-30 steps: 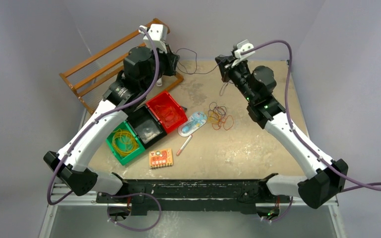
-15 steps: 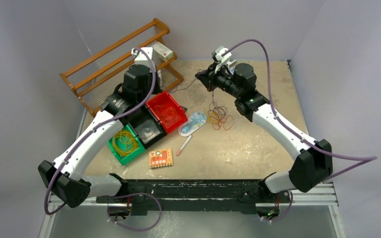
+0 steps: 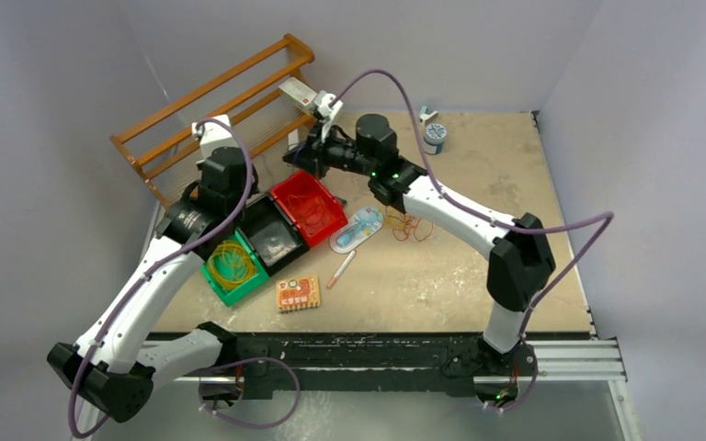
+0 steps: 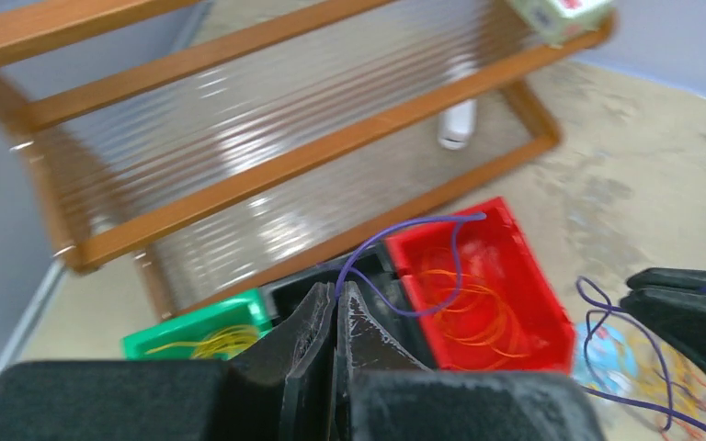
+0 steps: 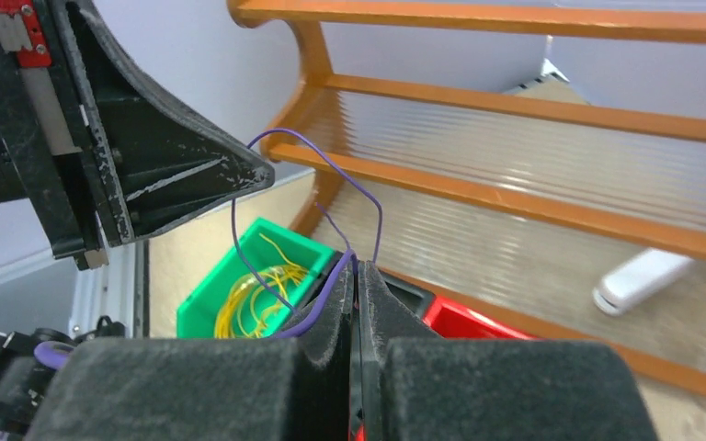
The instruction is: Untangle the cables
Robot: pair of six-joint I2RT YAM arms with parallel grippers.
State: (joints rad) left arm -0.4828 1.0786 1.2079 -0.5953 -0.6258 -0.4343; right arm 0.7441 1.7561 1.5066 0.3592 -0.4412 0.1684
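A thin dark purple-blue cable [image 4: 423, 266] is pinched in both grippers. My left gripper [image 4: 340, 289] is shut on one part of it, high above the black bin [image 4: 368, 276]; a loop arcs over the red bin [image 4: 487, 294]. My right gripper [image 5: 357, 262] is shut on another part of the same cable [image 5: 313, 147]. In the top view it [image 3: 296, 156] is above the red bin's far corner. The left gripper's fingers [image 5: 184, 175] are close on its left. A tangle of red and orange cables [image 3: 409, 220] lies on the table.
Orange wires lie in the red bin [image 3: 308, 207] and yellow wires in the green bin [image 3: 230, 262]; the black bin [image 3: 271, 237] stands between them. A wooden rack [image 3: 193, 101] with a small box [image 3: 299, 92] stands back left. A blue-white case [image 3: 358, 228], a pen [image 3: 340, 269], an orange box [image 3: 298, 292] and a jar [image 3: 434, 136] lie around.
Both arms have swung left. My right gripper moved from the back middle to above the bins. My left gripper drew back from the rack's right end.
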